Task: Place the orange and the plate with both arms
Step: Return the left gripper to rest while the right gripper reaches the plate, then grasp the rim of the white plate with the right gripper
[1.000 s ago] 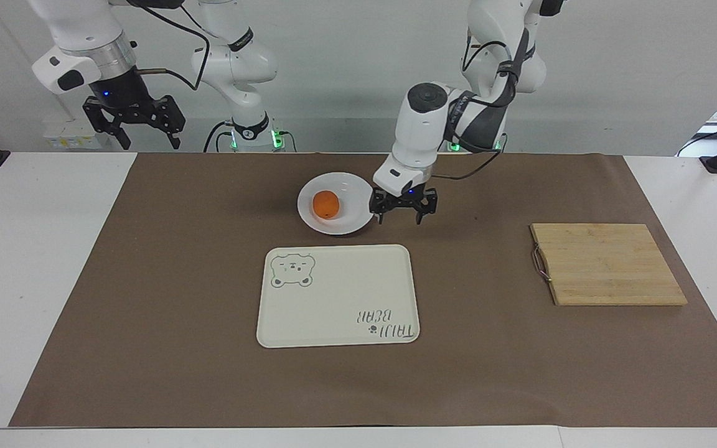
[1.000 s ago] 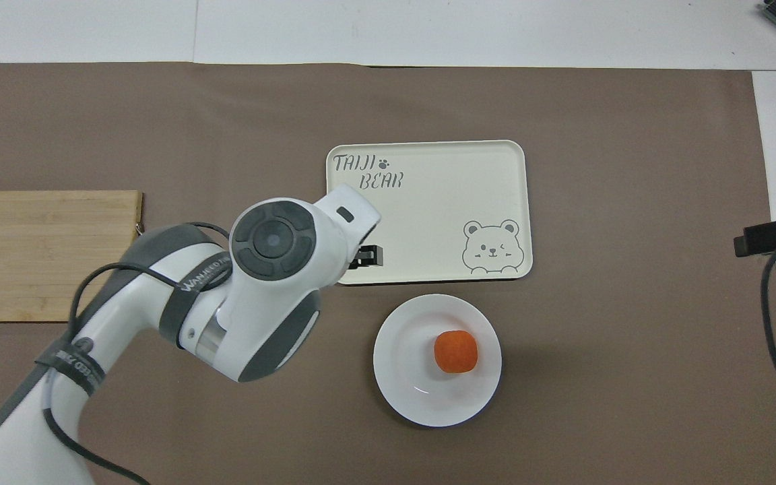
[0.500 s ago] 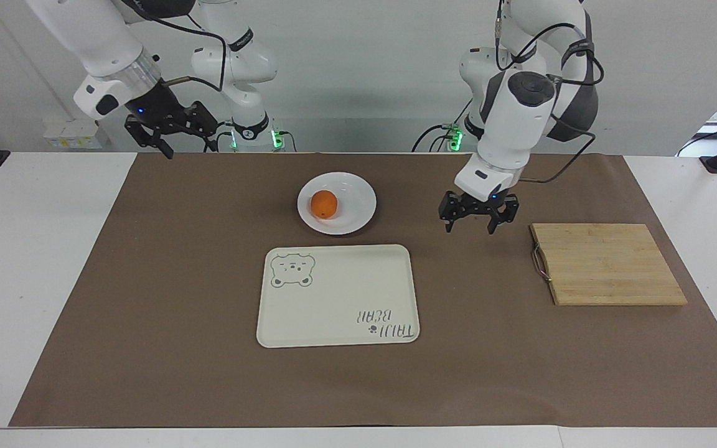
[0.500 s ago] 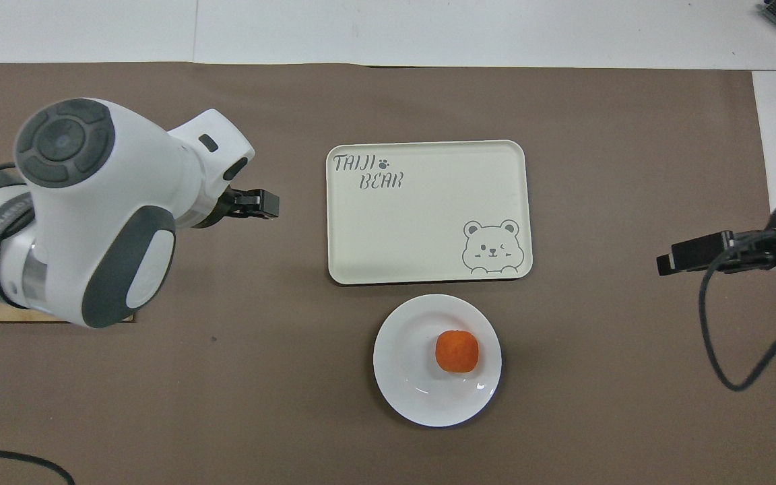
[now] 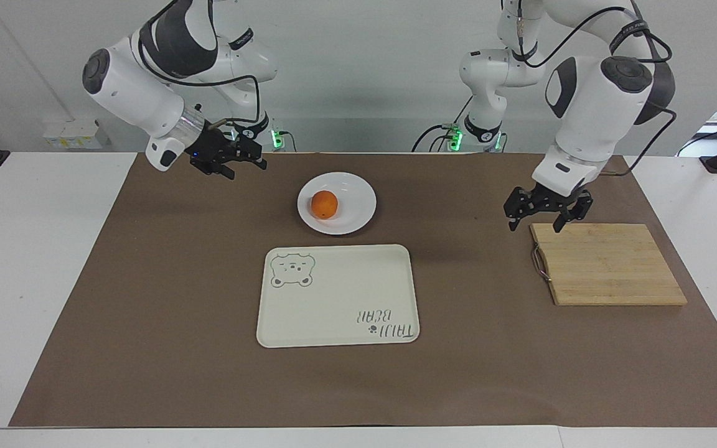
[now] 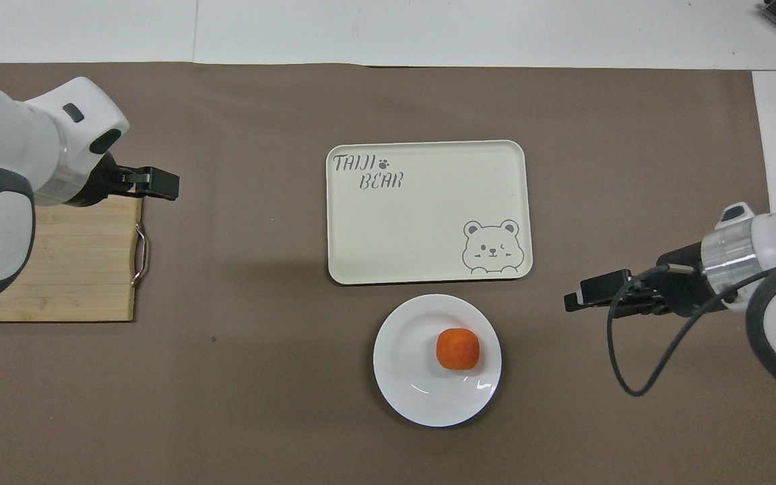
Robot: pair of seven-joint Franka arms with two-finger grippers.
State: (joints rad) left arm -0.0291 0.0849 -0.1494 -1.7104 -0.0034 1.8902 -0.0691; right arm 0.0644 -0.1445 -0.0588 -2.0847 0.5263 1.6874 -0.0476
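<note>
The orange (image 5: 324, 205) sits on the white plate (image 5: 356, 191), which lies on the brown mat, nearer to the robots than the tray. Both also show in the overhead view, the orange (image 6: 457, 349) on the plate (image 6: 407, 367). My left gripper (image 5: 535, 224) is open and empty, raised over the mat at the cutting board's corner; it also shows from above (image 6: 159, 183). My right gripper (image 5: 246, 167) is open and empty, raised over the mat, beside the plate toward the right arm's end and apart from it; it also shows from above (image 6: 580, 298).
A cream tray with a bear drawing (image 5: 346, 292) lies farther from the robots than the plate. A wooden cutting board (image 5: 607, 264) with a metal handle lies toward the left arm's end. The brown mat (image 5: 147, 298) covers most of the table.
My left gripper has swung away from the plate's rim to the cutting board's corner. My right gripper has come down and moved toward the plate. Plate and orange have stayed put.
</note>
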